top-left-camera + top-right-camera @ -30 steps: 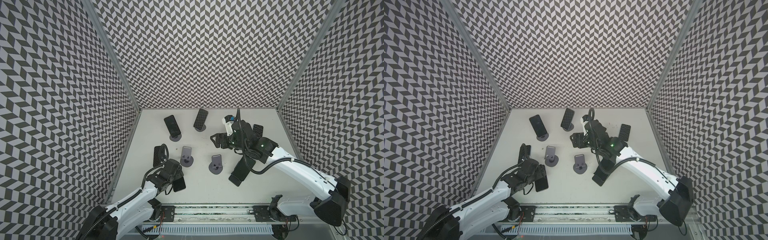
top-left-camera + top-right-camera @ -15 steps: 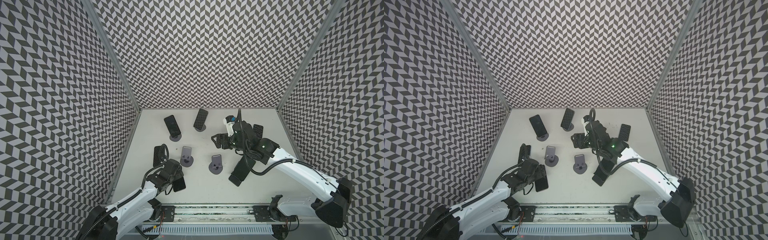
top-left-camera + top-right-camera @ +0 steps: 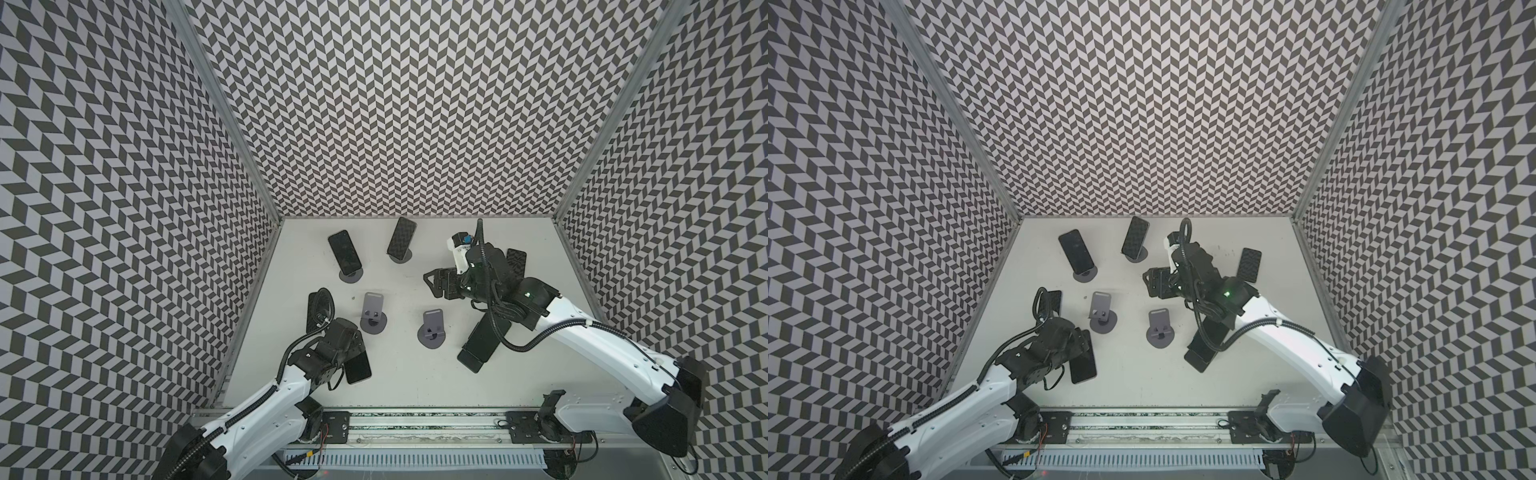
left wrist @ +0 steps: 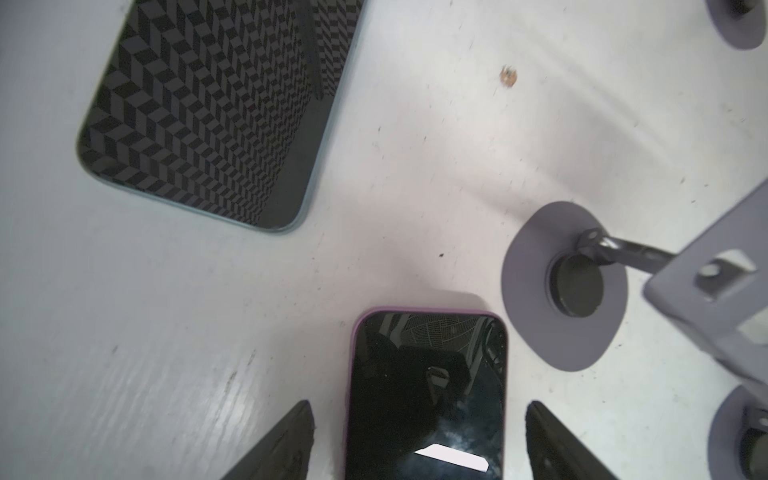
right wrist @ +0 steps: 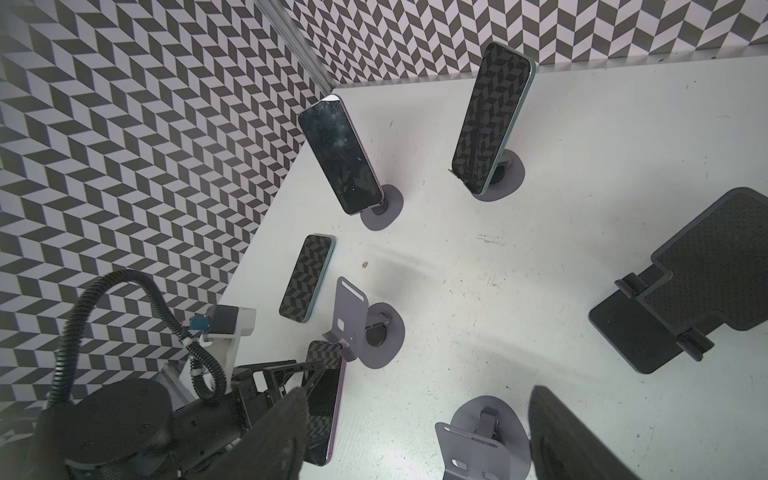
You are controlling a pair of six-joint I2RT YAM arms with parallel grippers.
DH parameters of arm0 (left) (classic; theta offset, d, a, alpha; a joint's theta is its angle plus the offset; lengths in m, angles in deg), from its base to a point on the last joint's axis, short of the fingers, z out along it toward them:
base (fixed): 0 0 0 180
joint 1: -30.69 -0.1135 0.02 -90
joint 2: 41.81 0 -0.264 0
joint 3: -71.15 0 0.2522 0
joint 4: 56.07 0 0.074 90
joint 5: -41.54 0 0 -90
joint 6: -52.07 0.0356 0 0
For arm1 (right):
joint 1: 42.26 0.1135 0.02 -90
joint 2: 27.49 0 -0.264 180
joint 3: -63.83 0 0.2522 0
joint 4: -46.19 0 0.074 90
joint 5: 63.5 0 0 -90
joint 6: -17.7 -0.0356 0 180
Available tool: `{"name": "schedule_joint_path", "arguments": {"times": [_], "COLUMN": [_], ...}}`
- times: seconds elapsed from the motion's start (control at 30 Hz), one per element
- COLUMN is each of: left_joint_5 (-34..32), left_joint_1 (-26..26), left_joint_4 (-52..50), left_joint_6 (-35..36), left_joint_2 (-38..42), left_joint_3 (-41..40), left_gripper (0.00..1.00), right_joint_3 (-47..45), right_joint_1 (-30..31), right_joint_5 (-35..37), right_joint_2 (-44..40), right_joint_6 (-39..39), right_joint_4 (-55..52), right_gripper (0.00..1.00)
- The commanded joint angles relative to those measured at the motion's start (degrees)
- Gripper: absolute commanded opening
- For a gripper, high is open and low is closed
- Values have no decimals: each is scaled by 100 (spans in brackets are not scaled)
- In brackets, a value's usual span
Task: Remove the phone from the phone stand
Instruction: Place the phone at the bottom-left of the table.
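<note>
Since a second ago mainly my left arm (image 4: 419,403) has changed: its jaws have spread a little wider around the purple-cased phone (image 3: 359,368), and it has shifted slightly, while my right arm is nearly still. Across the white table (image 3: 415,386), my left arm (image 3: 266,399) reaches in low from the near left corner and my right arm (image 3: 602,345) from the near right, wrist over the middle. Near the back wall (image 3: 415,124) the dark phone (image 3: 344,255) leans on the back-left stand (image 3: 351,275) and the pattern-mirroring phone (image 3: 401,240) on the back-middle stand (image 5: 509,178), so by my reckoning those are what remains. Closer in, one empty stand (image 3: 373,313) and a second empty stand (image 3: 432,330) are bare. The purple-cased phone lies flat on the table beneath my left gripper, whose fingers (image 4: 286,440) stand clear on either side of it: open, gripping nothing. Another flat phone (image 4: 208,120) lies beside the left wall (image 3: 124,208). My right gripper (image 5: 417,390) is open and empty too, and I judge it nearer the pattern-mirroring phone, which lies beyond it toward the back wall, long axis rising from that stand's lip and tipped backward; I would close across its narrow width
</note>
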Motion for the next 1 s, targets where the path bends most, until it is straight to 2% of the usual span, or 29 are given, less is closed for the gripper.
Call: {"name": "schedule_joint_path", "arguments": {"times": [0.0,0.33,0.47,0.6,0.73,0.87,0.97], "left_joint_5": [-308,-602,-822,-1148,-1218,-1100,-901], "left_joint_1": [-21,-33,-31,-31,-37,-30,-39], "left_joint_4": [-194,-426,-705,-950,-1157,-1129,-1003], "left_joint_6": [-100,-71,102,608,1436,2357,3047], "left_joint_2": [119,307,417,421,356,341,412], "left_joint_3": [186,373,779,1415,2161,2740,2972], "left_gripper": [81,80,80,80,80,80,81], "right_joint_3": [83,298,477,591,857,1230,1395], "right_joint_1": [33,33,33,29,33,110,360], "right_joint_5": [19,-55,-90,-125,-98,251,925], "right_joint_2": [-28,164,201,297,451,457,397], "right_joint_6": [-69,7,98,342,284,-136,-447], "right_joint_4": [226,221,97,89,-178,-749,-1162], "right_gripper": [81,81,81,80,80,81,81]}}
